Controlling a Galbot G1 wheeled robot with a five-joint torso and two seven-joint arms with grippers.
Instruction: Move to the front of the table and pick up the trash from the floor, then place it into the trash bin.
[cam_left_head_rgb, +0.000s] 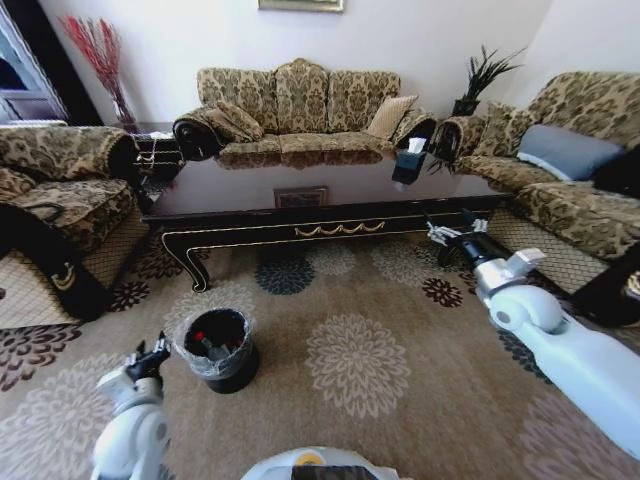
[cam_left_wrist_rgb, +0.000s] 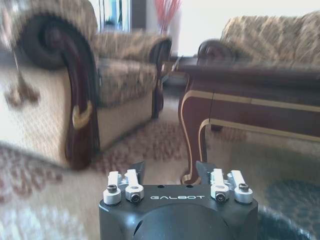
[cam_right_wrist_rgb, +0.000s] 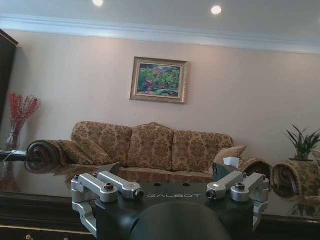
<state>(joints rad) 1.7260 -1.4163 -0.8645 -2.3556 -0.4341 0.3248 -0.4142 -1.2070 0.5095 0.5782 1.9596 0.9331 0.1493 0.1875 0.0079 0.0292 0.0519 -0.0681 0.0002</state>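
The dark glossy table (cam_left_head_rgb: 250, 195) stands across the middle of the room on the tan flowered floor (cam_left_head_rgb: 400, 320). In front of its left end is the small black trash bin (cam_left_head_rgb: 240, 372) with a plastic liner. Inside the bin lies trash (cam_left_head_rgb: 205, 342) showing a red cap. My left gripper (cam_left_head_rgb: 152, 352) hangs just left of the bin, open and empty, its fingers (cam_left_wrist_rgb: 137, 169) apart in the left wrist view. My right gripper (cam_left_head_rgb: 445, 240) is held up near the table's front right corner, open (cam_right_wrist_rgb: 167, 172) with nothing in it.
An armchair (cam_left_head_rgb: 60, 200) with a dark carved arm stands close on the left, and a sofa (cam_left_head_rgb: 560, 170) on the right. Another sofa (cam_left_head_rgb: 300, 110) is behind the table. A tissue box (cam_left_head_rgb: 408, 160) sits on the tabletop. Open carpet lies between the bin and my right arm.
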